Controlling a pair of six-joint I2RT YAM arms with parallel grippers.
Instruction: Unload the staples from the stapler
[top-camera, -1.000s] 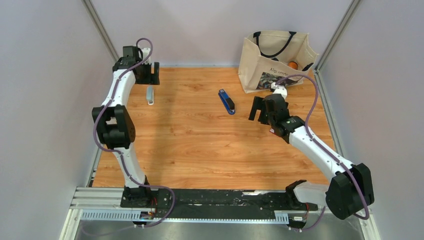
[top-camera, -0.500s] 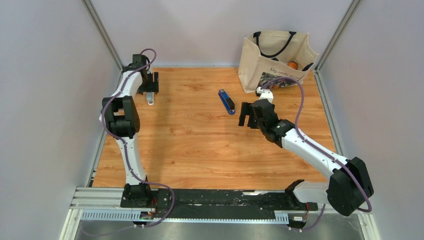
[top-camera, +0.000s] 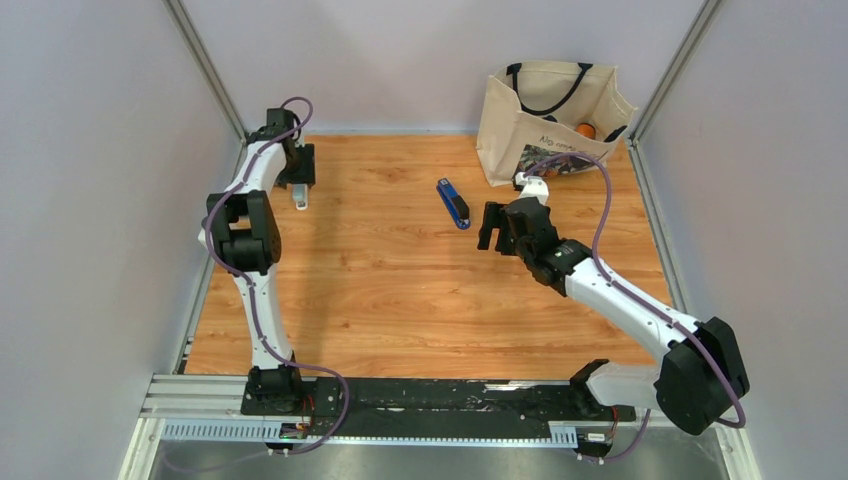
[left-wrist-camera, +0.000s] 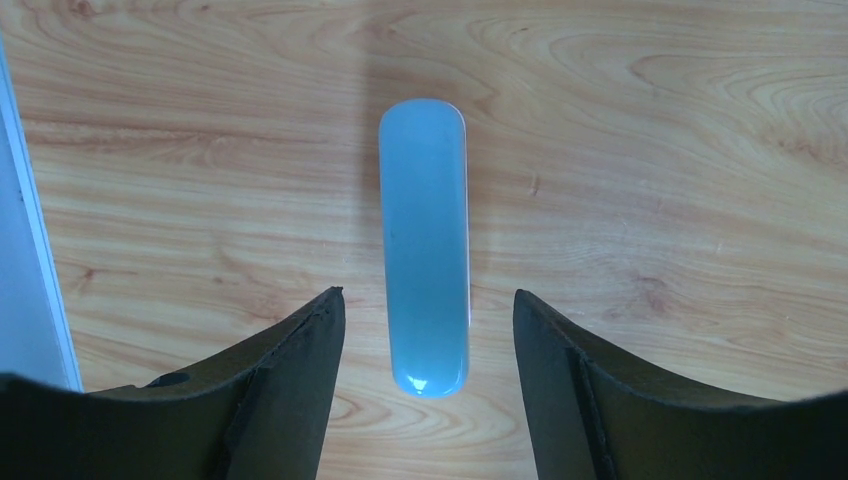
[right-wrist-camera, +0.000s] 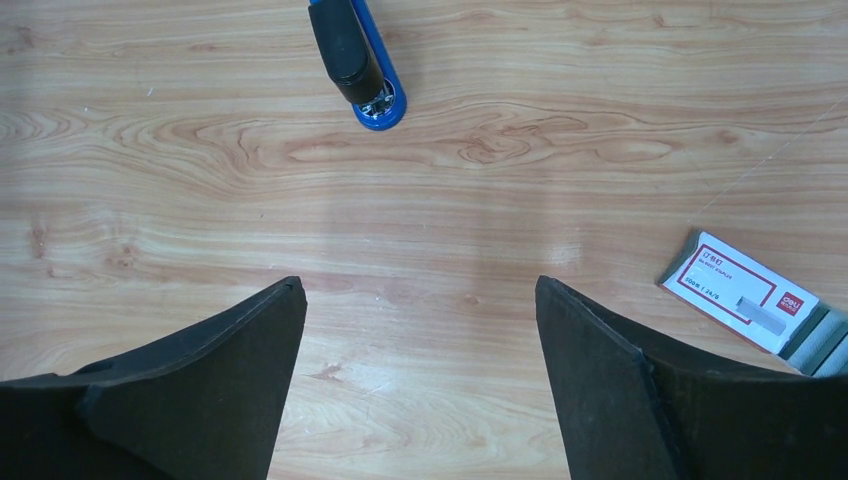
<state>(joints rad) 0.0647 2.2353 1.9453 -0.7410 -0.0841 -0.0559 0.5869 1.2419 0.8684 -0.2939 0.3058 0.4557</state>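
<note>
Approach step: your right gripper (right-wrist-camera: 418, 290) hangs spread and empty near the stapler (right-wrist-camera: 355, 60), while your left gripper (left-wrist-camera: 428, 294) straddles a pale blue bar (left-wrist-camera: 424, 200), jaws apart and not touching it; next, I judge, grasp the stapler squarely.

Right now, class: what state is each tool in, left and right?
Left tool: open, astride a pale blue bar, gaps on both sides, nothing held.
Right tool: open, empty, short of the stapler.
</note>
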